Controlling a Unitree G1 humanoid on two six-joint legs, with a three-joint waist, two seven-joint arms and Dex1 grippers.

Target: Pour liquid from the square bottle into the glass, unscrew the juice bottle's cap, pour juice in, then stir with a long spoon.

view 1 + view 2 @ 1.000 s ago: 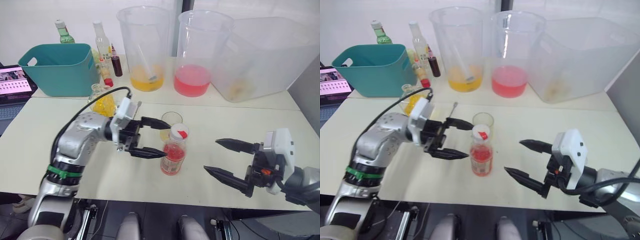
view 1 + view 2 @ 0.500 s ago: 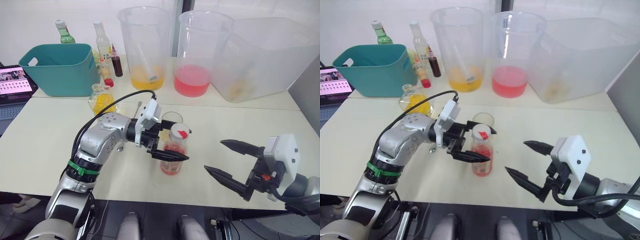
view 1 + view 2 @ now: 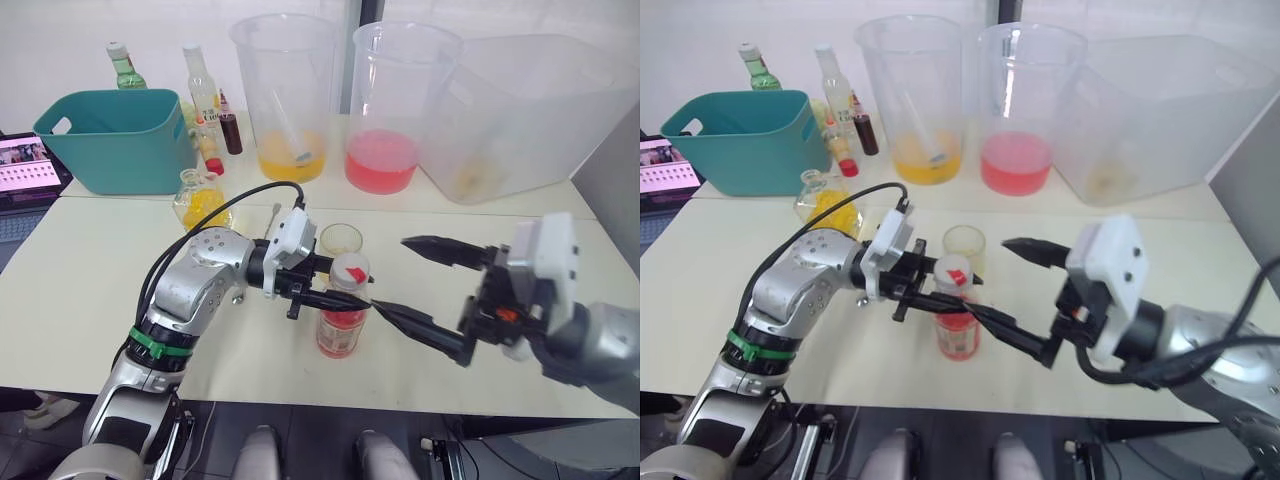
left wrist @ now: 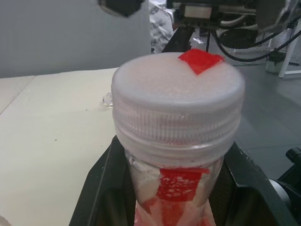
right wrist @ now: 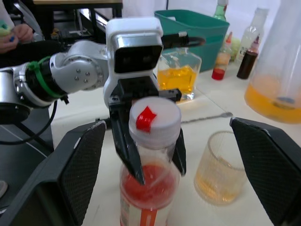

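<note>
Juice bottle (image 3: pixel 341 318): upright on the desk (image 3: pixel 90 270) near its front edge, white cap (image 3: pixel 349 270) still on; position unchanged since a second ago. Left gripper (image 3: pixel 332 288): fingers clamped on the bottle's neck just below the cap; a second ago they stood apart, around the bottle. Right gripper (image 3: pixel 420 277): fingers wide apart, still just to the right of the bottle without touching it; it has come in from well off to the right. Glass (image 3: pixel 340 242): just behind the bottle, holding a little yellow liquid. Square bottle (image 3: pixel 203 196): farther back on the left, unmoved. Long spoon (image 3: pixel 275 212): flat on the desk between square bottle and glass.
</note>
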